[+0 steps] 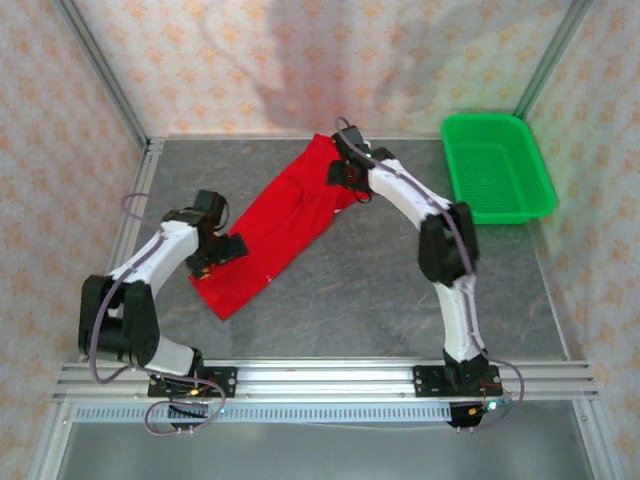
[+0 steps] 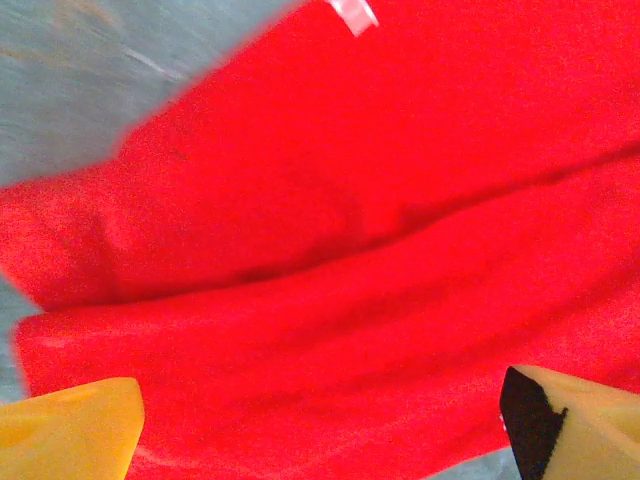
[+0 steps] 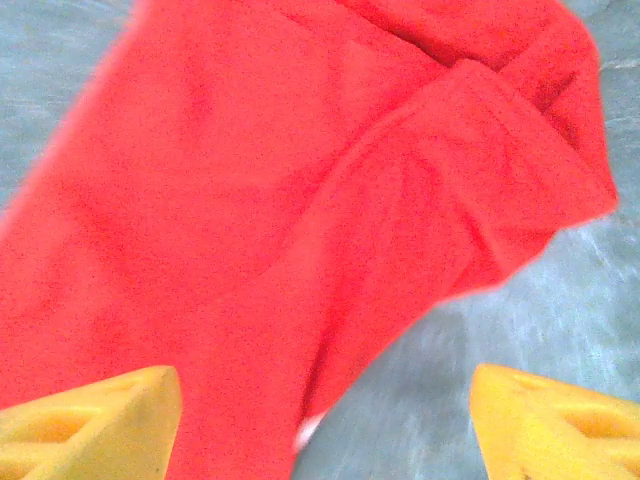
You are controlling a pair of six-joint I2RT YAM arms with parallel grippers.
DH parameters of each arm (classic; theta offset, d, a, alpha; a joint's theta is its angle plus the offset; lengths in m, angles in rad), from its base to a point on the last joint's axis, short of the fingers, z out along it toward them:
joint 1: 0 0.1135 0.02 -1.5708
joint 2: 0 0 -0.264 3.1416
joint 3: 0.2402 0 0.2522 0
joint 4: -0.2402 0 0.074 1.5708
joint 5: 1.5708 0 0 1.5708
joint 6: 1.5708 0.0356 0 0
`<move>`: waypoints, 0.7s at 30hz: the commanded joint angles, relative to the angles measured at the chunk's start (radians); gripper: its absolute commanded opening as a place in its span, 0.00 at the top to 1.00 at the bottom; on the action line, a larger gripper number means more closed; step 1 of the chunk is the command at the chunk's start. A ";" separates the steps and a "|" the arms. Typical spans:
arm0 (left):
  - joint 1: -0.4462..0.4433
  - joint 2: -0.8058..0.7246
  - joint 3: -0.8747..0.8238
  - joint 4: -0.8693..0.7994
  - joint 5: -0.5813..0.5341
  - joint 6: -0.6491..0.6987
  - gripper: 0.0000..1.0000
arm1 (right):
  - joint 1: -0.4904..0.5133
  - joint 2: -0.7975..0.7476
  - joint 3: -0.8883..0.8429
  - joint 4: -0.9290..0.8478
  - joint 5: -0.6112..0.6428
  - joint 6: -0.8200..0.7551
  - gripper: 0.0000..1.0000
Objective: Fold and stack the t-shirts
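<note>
T-shirt lies as long red strip, diagonal on counter; left gripper released, empty, over near end; right gripper released over far end; likely next: pinch both layers at end corners, lift evenly, avoid dragging.

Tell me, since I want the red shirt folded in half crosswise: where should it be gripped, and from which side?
The shirt lies flat as a long diagonal strip, so probably pinch its short near-left end from above; that edge sits free on the table.
</note>
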 commanded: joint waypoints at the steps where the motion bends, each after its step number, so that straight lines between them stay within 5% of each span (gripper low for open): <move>1: -0.025 0.065 0.011 0.004 -0.016 0.003 0.09 | -0.014 -0.303 -0.229 0.177 -0.079 0.004 0.21; 6: -0.043 0.080 -0.083 0.026 -0.043 -0.016 0.10 | -0.011 -0.626 -0.567 0.155 -0.146 0.029 0.15; 13: -0.087 0.094 -0.249 0.112 0.018 -0.075 0.11 | -0.013 -0.901 -0.805 0.125 -0.143 0.102 0.12; 21: -0.363 0.091 -0.344 0.215 0.110 -0.270 0.12 | -0.030 -0.915 -0.841 0.069 -0.110 0.161 0.12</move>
